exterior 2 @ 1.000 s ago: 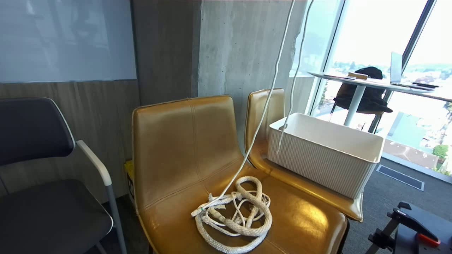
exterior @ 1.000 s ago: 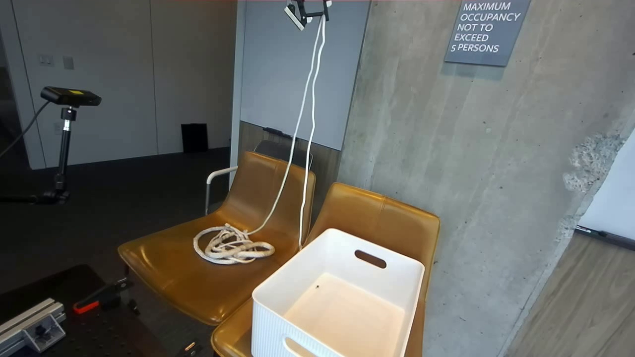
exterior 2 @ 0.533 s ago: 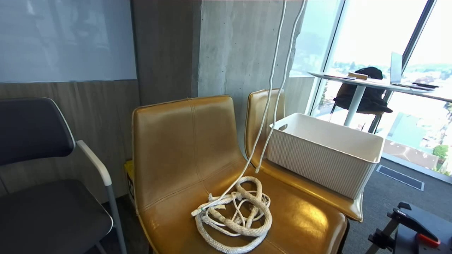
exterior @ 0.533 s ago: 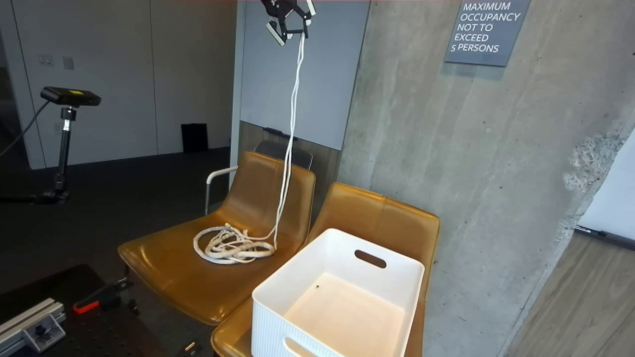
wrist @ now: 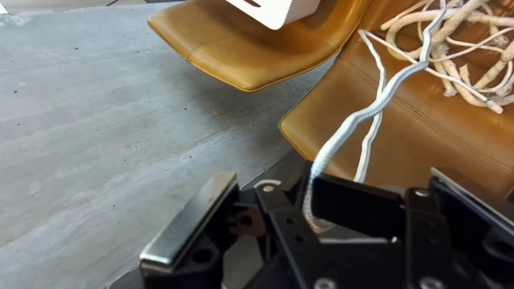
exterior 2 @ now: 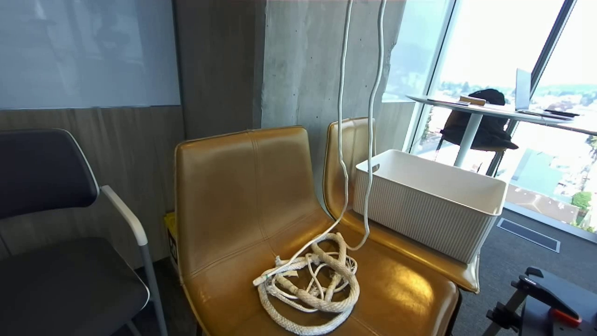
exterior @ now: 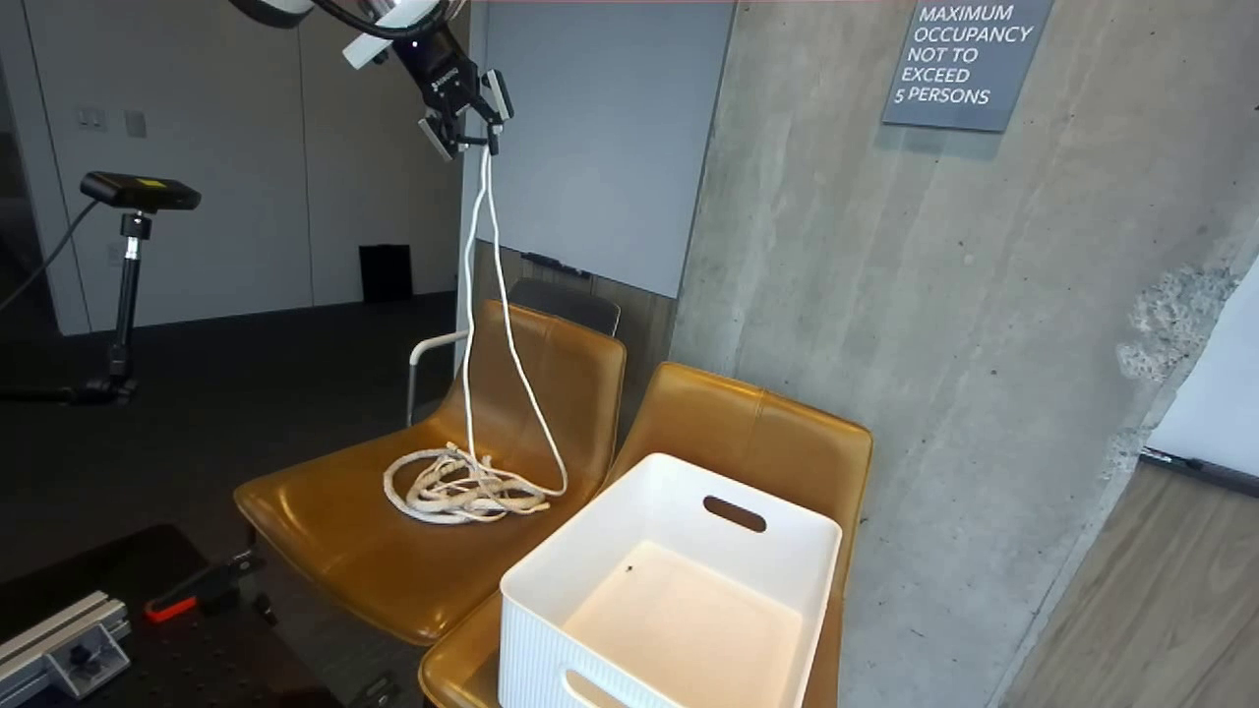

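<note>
My gripper [exterior: 489, 145] is shut on a bend of thin white cord [exterior: 521, 364] in an exterior view, high above the chairs. In the wrist view the cord [wrist: 371, 110] runs between the black fingers [wrist: 357, 204], and a second strand passes behind one of them. Two slack strands hang down to a tangled pile of thicker off-white rope [exterior: 457, 490]. The pile [exterior 2: 326, 298] lies on the seat of a tan leather chair [exterior 2: 242, 186]. The gripper is out of view in this exterior view, where only the two strands [exterior 2: 343, 93] show.
A white ribbed bin [exterior 2: 429, 210] stands on the neighbouring tan chair [exterior: 777, 423]. A concrete wall [exterior: 934, 344] rises behind the chairs. A camera on a stand [exterior: 141, 192] and a dark table with clamps [exterior: 197, 600] are nearby. A grey chair [exterior 2: 51, 186] stands beside.
My gripper has moved left and lower in an exterior view, still holding the cord. The two strands have swung over with it, slackened, and one now loops near the pile at the seat's edge.
</note>
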